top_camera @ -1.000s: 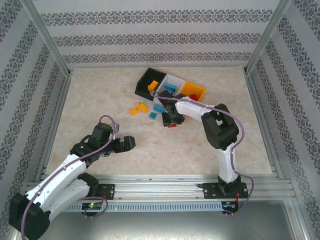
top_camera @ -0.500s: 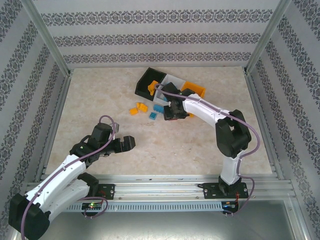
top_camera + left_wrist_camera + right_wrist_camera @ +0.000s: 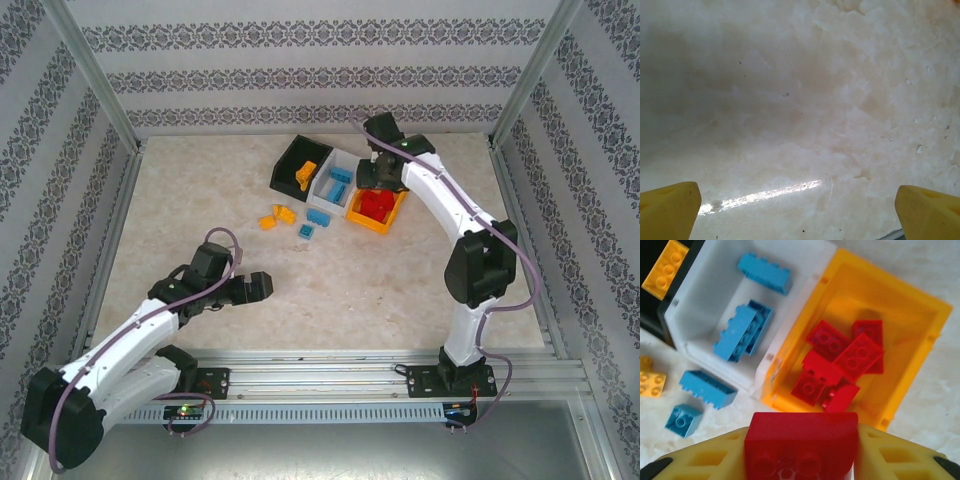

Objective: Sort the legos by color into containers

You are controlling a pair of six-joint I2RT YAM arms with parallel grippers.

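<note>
Right wrist view: the gripped red brick (image 3: 801, 437) and the two yellow fingers (image 3: 705, 460) flanking it are cut off by the lower edge. The black bin (image 3: 650, 315) runs out at the upper left corner; one orange-yellow brick (image 3: 649, 382) is clipped by the left edge. The red bricks (image 3: 842, 360) in the orange bin (image 3: 920, 340) overlap, their number uncertain. Left wrist view: both fingertips (image 3: 667, 210) are cropped at the lower corners. Top view: the right gripper (image 3: 378, 178) hides part of the orange bin.

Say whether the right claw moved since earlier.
Yes: the right claw moved back, from in front of the orange-yellow rectangular plastic bin to above it.
</note>
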